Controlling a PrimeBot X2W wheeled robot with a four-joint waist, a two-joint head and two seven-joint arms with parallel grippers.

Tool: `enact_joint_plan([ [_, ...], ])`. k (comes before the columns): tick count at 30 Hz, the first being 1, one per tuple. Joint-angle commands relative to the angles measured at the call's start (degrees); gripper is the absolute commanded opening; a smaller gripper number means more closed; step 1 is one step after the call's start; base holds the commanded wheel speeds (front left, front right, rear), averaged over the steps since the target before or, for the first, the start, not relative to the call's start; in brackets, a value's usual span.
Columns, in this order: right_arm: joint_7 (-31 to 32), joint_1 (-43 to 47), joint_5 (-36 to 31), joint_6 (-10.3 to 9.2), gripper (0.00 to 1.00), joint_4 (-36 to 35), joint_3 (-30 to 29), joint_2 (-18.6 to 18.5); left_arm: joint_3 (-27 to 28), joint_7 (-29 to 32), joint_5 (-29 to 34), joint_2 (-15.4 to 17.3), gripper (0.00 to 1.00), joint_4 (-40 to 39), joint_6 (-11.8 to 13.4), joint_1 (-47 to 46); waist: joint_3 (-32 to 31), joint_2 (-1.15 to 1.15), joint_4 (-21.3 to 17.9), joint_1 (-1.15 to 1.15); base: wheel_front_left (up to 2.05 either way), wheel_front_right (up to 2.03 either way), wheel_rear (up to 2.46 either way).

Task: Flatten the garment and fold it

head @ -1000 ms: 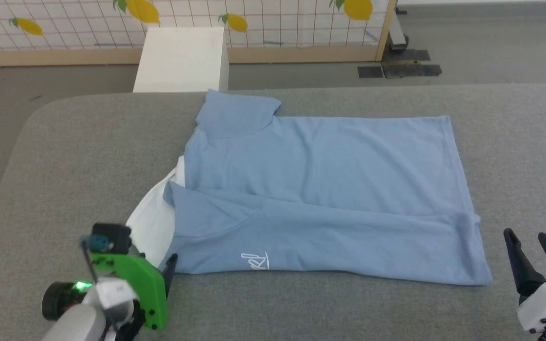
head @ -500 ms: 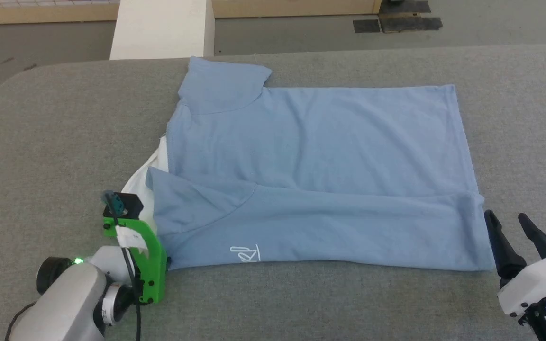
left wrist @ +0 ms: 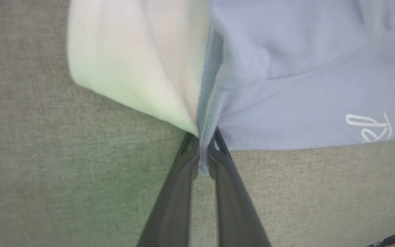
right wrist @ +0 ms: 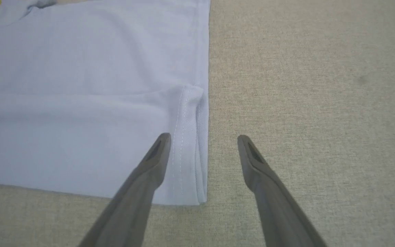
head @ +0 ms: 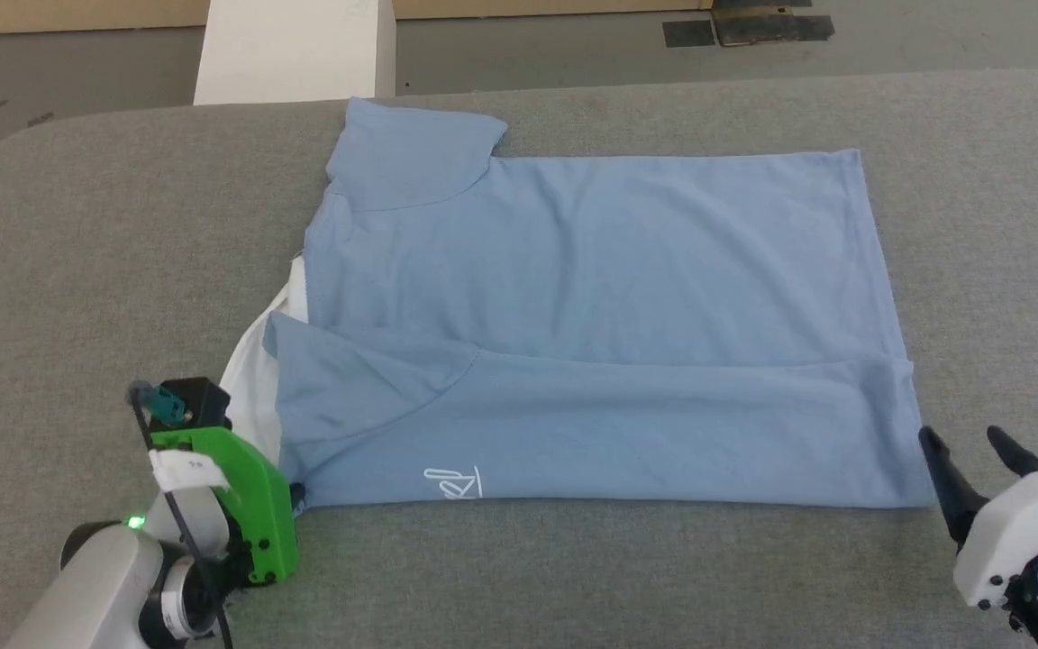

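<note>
Where the garment (head: pixel 591 297) lies spread on the grey table (head: pixel 122 225), left gripper (left wrist: pixel 202 137) pinches its near left corner, beside the white cloth (left wrist: pixel 132 61). Right gripper (right wrist: pixel 204 138) stands wide at the near right corner, one finger over the hem, one over table. White box (head: pixel 294 50) sits beyond the garment's far left edge.

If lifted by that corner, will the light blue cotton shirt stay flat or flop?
Probably flops: the light blue cotton shirt lies in soft folds and bunches in the left gripper. Probably light, as its hem looks thin.
</note>
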Motion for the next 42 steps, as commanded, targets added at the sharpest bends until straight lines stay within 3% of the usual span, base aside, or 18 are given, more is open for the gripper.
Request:
enact_joint_plan([
  [1,2.3,-1.9,-1.0,-0.09,1.00,0.1,0.5,-0.5,0.0,-0.1,-0.9,-0.1,0.00,-0.6,0.6,2.3,0.3,0.23,0.0,0.00,0.00,0.00,0.00],
  [10,23.4,-7.4,-5.5,-0.09,1.00,2.9,5.8,-3.5,2.2,-1.1,-1.6,1.5,0.00,-8.2,2.3,4.9,3.5,0.23,1.4,0.00,0.00,0.00,0.00],
  [17,30.5,-8.6,-6.7,-0.09,1.00,4.7,7.7,-2.6,2.9,-1.8,-2.0,1.8,0.00,-10.1,2.4,5.2,5.1,0.23,2.2,0.00,0.00,0.00,0.00],
  [18,31.0,-8.6,-6.5,-0.09,0.78,4.9,7.8,-2.4,3.0,-1.9,-2.1,1.8,0.00,-10.2,2.3,5.2,5.1,0.23,2.2,0.00,0.00,0.00,0.00],
  [19,31.1,-8.6,-6.3,-0.09,0.31,4.9,7.8,-2.3,3.1,-2.0,-2.1,1.8,0.00,-10.3,2.4,5.3,5.2,0.23,2.3,0.00,0.00,0.00,0.00],
  [20,31.2,-8.7,-6.0,-0.09,0.00,4.9,7.7,-2.1,3.3,-2.2,-2.4,1.7,0.00,-10.3,2.4,5.3,5.2,0.23,2.3,0.00,0.00,0.00,0.00],
  [31,29.6,-9.6,-2.0,-0.09,0.00,0.9,5.6,-4.0,6.6,-4.5,-5.8,0.3,0.00,-12.3,2.8,7.1,-0.2,0.23,1.9,0.00,0.00,0.00,0.00],
  [42,33.0,-4.9,1.6,-0.09,0.00,-4.1,1.2,-7.6,8.3,-3.4,-6.6,2.3,0.00,-22.2,7.0,14.6,-5.9,0.23,3.4,0.00,0.00,0.00,0.00],
])
